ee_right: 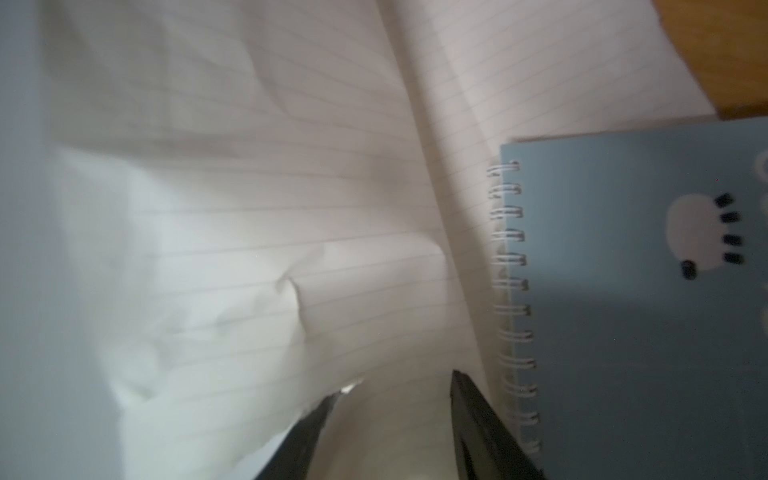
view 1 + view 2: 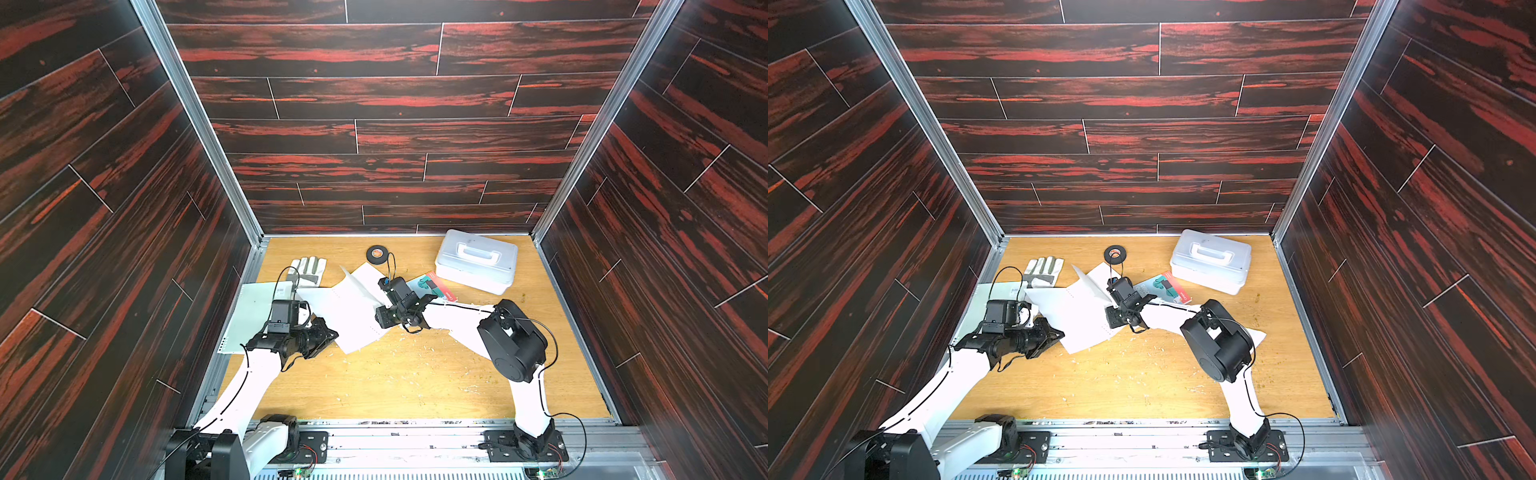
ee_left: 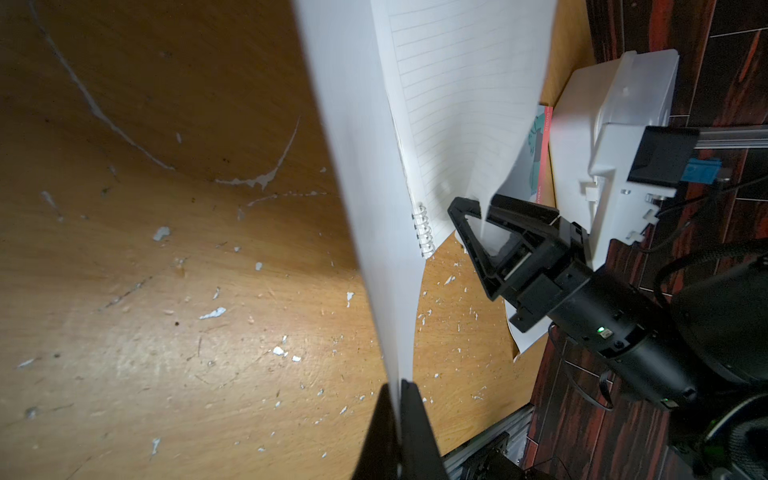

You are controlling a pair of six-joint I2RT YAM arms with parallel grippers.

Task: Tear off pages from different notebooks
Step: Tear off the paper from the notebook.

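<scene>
Top views first: L gripper (image 2: 332, 332) sits low over the table (image 2: 415, 382), clamped on the near edge of a loose white page (image 2: 349, 320) that runs away from it twd the R gripper (image 2: 392, 300). Pale notebook (image 2: 253, 309) lies flat behind the L gripper, glove (image 2: 308, 270) beyond that. R gripper hangs over the far end of the white paper. Small teal-and-coral notebook (image 2: 434, 286) is just beside it on its outer side, white box (image 2: 478, 262) further out, tape roll (image 2: 377, 254) ahead. Same layout in both top views. L wrist cam: fingers (image 3: 417, 419) pressed tight together w/ the page edge pinched between them. Past the tips is an open notebook (image 3: 449, 124), spiral showing, and the R gripper w/ jaws apart, a curled lined page corner in the gap. R wrist cam: fingers (image 1: 473, 411) spread, crumpled lined paper ahead of them, blue-grey notebook (image 1: 623, 332) w/ a sheep drawing just beside one finger.
</scene>
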